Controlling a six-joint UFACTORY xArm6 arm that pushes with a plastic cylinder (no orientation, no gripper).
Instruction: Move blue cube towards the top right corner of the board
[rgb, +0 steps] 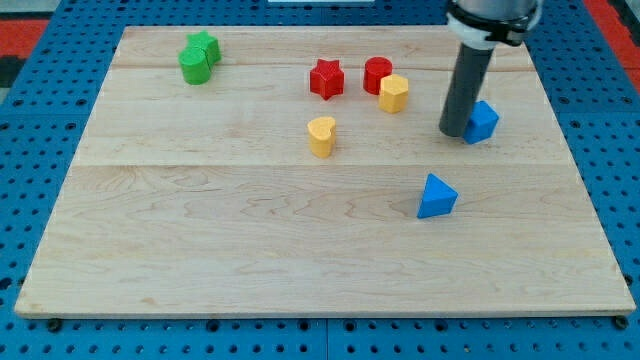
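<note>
The blue cube (483, 121) sits on the wooden board (250, 230) at the view's right, in the upper half. My rod comes down from the view's top right, and my tip (454, 132) rests on the board touching the cube's left side, hiding its left edge. A second blue block, a triangular prism (436, 196), lies below the cube, toward the view's bottom.
A red star (326, 78), a red cylinder (377, 73) and a yellow hexagon-like block (394, 93) cluster left of my tip. A yellow heart (321, 135) lies nearer the centre. Two green blocks (199, 57) sit at the top left. Blue pegboard surrounds the board.
</note>
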